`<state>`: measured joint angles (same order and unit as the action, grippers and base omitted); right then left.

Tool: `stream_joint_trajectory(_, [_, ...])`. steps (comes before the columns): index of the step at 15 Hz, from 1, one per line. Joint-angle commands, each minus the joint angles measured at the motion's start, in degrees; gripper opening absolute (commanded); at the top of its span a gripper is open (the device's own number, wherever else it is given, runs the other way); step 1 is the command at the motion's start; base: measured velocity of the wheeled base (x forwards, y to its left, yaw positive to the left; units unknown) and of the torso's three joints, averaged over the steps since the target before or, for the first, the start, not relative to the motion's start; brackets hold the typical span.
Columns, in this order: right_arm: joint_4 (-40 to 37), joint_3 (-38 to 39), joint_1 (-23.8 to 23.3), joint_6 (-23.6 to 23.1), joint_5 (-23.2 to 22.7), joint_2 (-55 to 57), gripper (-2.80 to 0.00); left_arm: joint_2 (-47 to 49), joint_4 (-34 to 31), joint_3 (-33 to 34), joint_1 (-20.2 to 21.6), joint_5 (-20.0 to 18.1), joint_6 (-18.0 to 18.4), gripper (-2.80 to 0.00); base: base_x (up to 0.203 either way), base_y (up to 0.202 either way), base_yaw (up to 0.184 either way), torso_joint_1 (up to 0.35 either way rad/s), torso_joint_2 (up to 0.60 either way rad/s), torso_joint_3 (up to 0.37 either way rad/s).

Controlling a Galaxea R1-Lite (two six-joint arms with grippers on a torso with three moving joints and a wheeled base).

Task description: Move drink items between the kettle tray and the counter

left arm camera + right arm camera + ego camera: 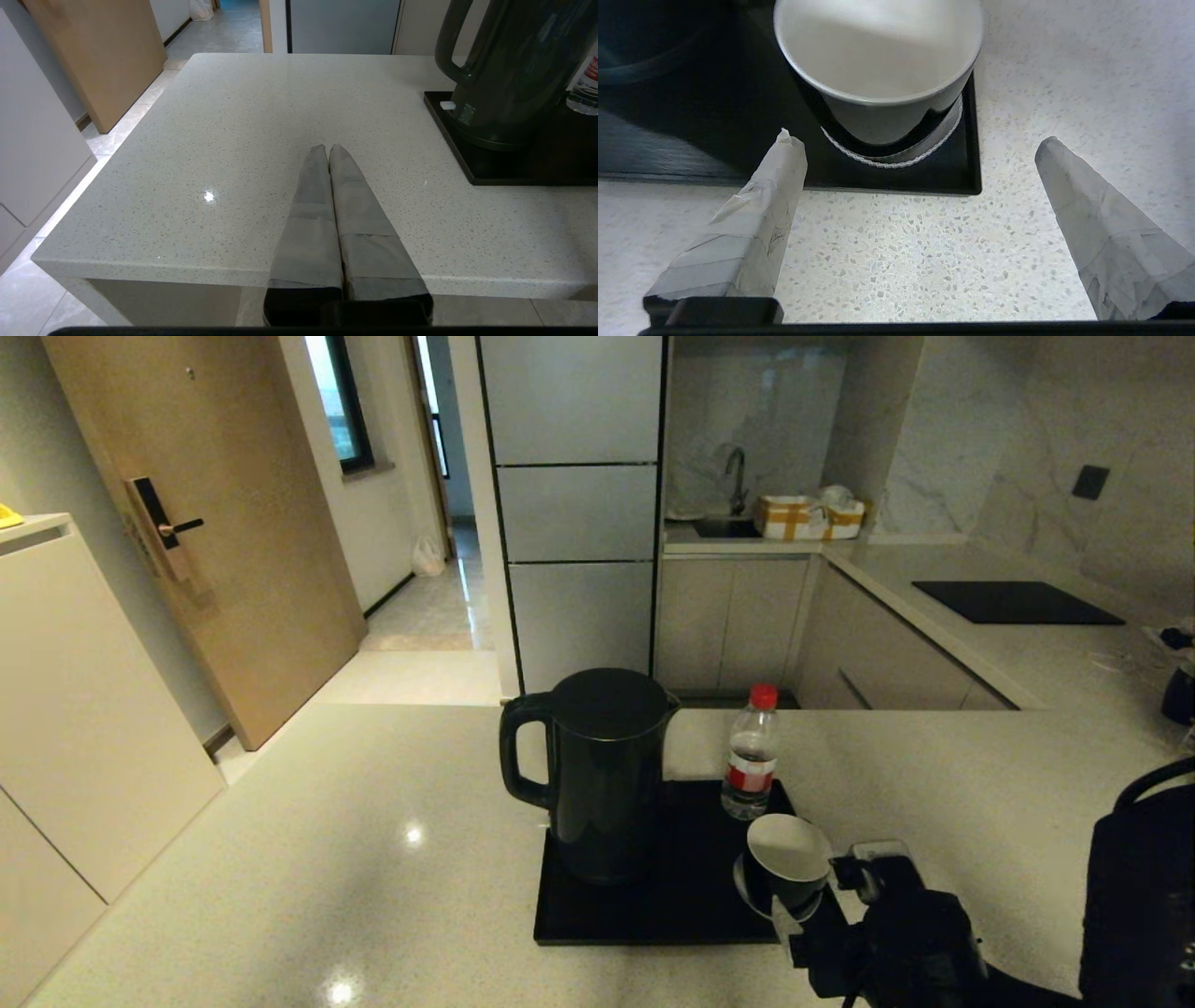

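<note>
The left hand (329, 148) has two long tapering fingers wrapped in grey tape over black bases. The right hand (915, 140) wears paler, wrinkled tape; its arm housing is bulky black.

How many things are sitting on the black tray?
3, plus a saucer. The kettle stands at the tray's left, the bottle at its far right, and the cup on a white saucer at its near right corner.
</note>
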<state>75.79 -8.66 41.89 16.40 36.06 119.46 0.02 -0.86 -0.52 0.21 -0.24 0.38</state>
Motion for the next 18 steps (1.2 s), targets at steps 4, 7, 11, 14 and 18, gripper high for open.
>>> stream_joint_trajectory(4, [-3.5,1.4,-1.5,-4.8,5.1,-20.0,-2.80,0.0,0.0,0.0,0.1,0.0,0.0,-2.80,0.000,0.000,0.000,0.000,0.00,0.000])
stream_joint_trajectory(7, [-15.7,-1.7,-3.5,-9.7,10.9,-38.0,-2.80,0.0,0.0,0.0,0.1,0.0,0.0,-2.80,0.000,0.000,0.000,0.000,0.00,0.000])
stream_joint_trajectory(11, [-40.3,-10.1,-10.6,-14.3,19.2,-59.6,-2.80,0.0,0.0,0.0,0.0,0.0,0.0,-2.80,0.000,0.000,0.000,0.000,0.00,0.000])
stream_joint_trajectory(14, [-56.0,-17.2,-25.5,-22.8,22.8,-81.9,-2.80,0.0,0.0,0.0,0.0,0.0,0.1,-2.80,0.000,0.000,0.000,0.000,0.00,0.000])
stream_joint_trajectory(18, [-83.9,-28.2,-37.7,-32.1,16.9,-106.4,-2.80,0.0,0.0,0.0,0.1,0.0,0.0,-2.80,0.000,0.000,0.000,0.000,0.00,0.000])
